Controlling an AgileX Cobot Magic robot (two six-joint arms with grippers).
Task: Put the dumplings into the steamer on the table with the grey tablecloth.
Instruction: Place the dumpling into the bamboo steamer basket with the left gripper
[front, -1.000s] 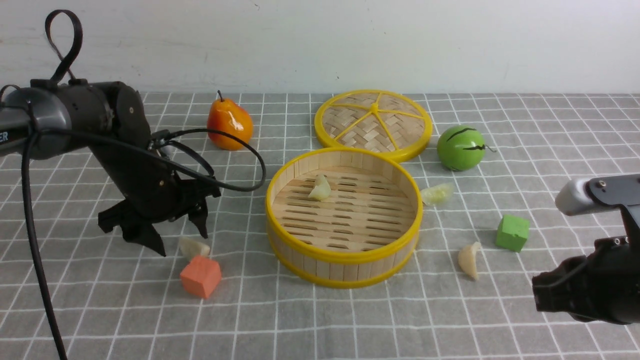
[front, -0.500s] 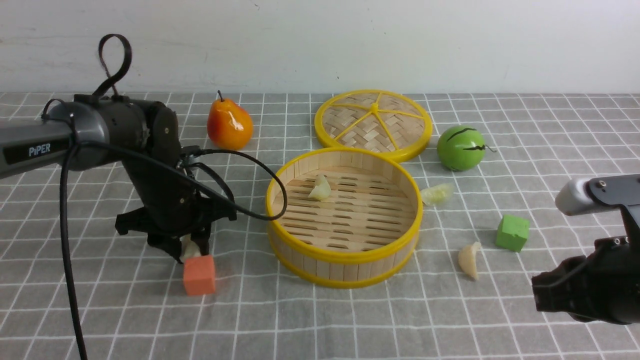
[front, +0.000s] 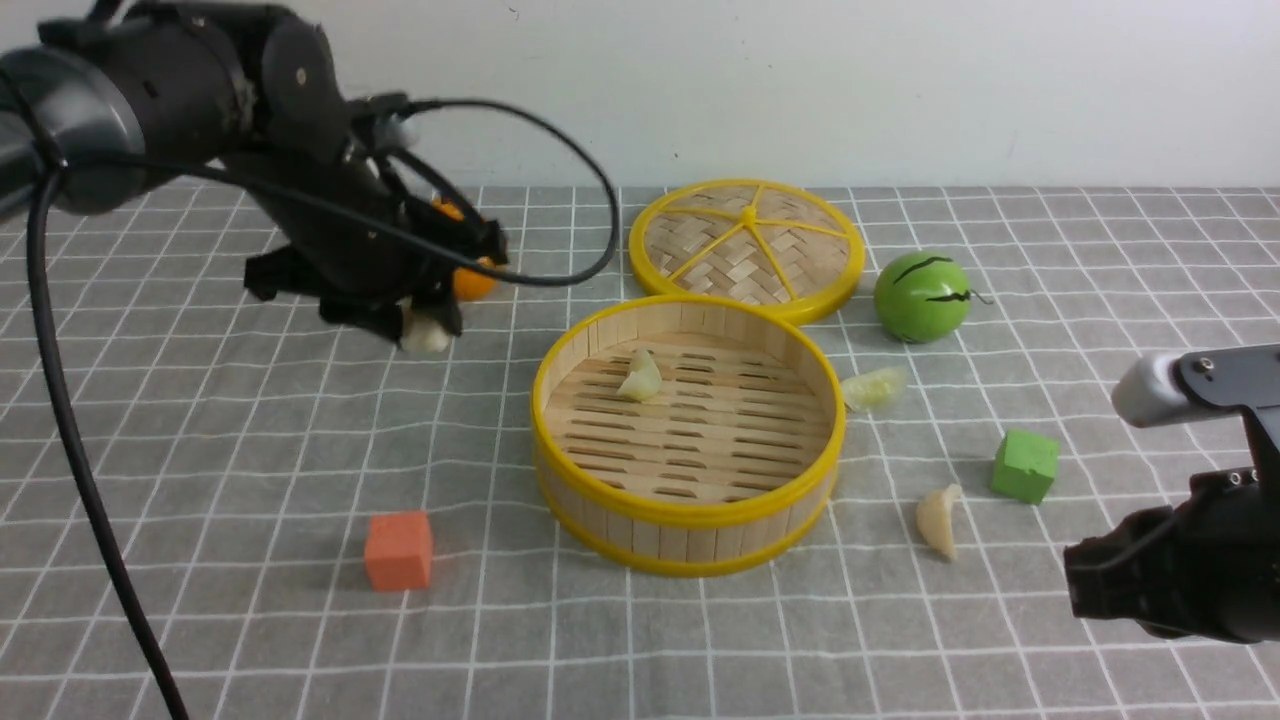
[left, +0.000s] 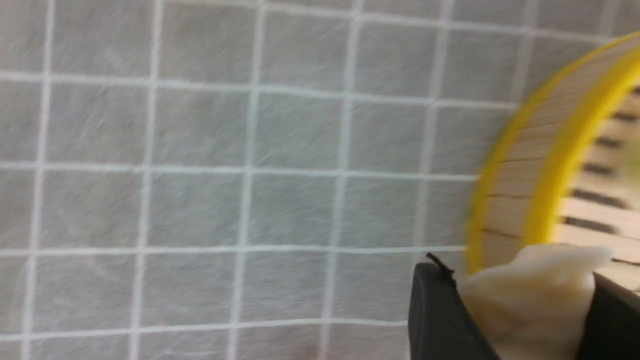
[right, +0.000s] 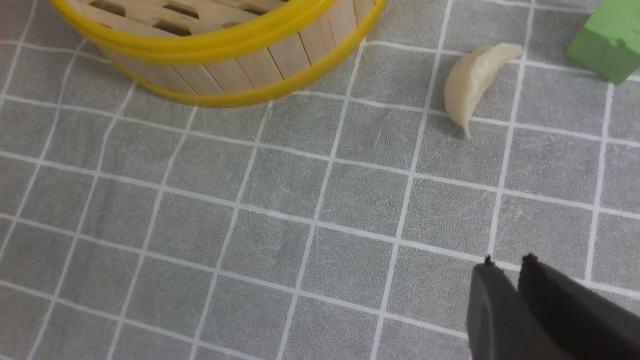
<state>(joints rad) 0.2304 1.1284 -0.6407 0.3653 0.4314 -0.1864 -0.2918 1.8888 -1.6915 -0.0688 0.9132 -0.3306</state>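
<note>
My left gripper (front: 420, 328) is shut on a pale cream dumpling (front: 425, 335), held in the air left of the steamer (front: 688, 505); the wrist view shows the dumpling (left: 530, 295) pinched between the black fingers beside the steamer rim (left: 560, 150). One dumpling (front: 640, 378) lies on the steamer floor. Another (front: 875, 387) lies on the grey tablecloth (front: 250, 450) by the steamer's right wall. A third (front: 939, 520) lies at the front right, also in the right wrist view (right: 472, 82). My right gripper (right: 506, 263) is shut and empty, low at the right edge.
The woven lid (front: 747, 247) lies behind the steamer. A green ball (front: 922, 295) is to its right, a pear (front: 470, 280) partly hidden behind my left arm. An orange cube (front: 398, 551) sits front left, a green cube (front: 1025, 466) right (right: 605, 45).
My left gripper closed on the dumpling beside the orange cube and lifted it up and toward the steamer. The cube was nudged slightly. The right arm has not moved.
</note>
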